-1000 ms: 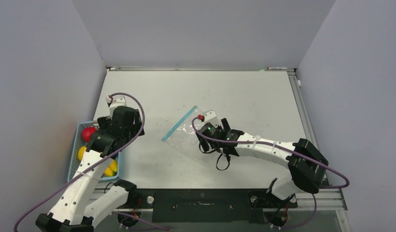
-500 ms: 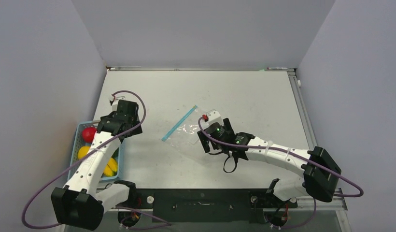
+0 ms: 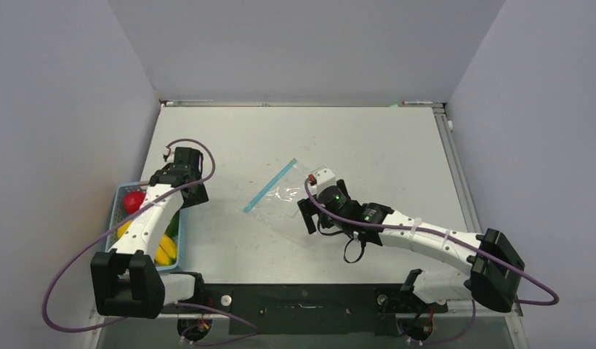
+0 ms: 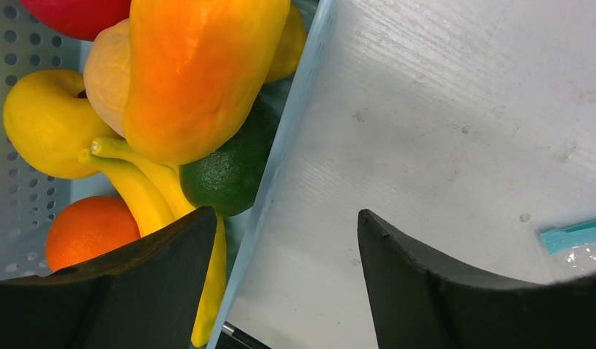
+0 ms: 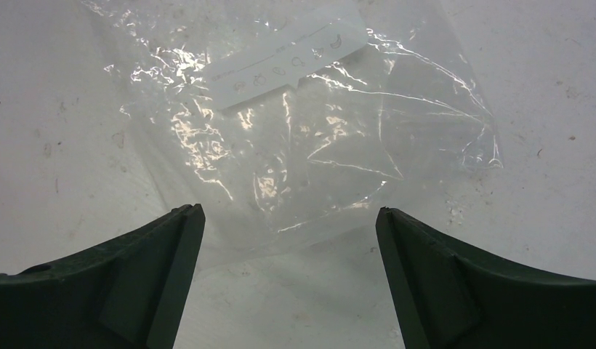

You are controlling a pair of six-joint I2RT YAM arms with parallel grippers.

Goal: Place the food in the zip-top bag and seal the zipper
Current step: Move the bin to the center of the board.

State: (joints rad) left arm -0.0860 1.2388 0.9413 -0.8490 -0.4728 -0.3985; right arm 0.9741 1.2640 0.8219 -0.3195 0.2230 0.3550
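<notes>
Bag point(image 5: 331, 174) with white label point(image 5: 288, 69), print unreadable

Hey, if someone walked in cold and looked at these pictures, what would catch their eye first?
The bright food, piled in a light-blue basket at the table's left edge, stands out most, with the open left gripper hovering over the basket's rim. Mid-table lies the crinkly zip-top bag, empty, its blue zipper along the left side, with the open right gripper just above it.
</notes>
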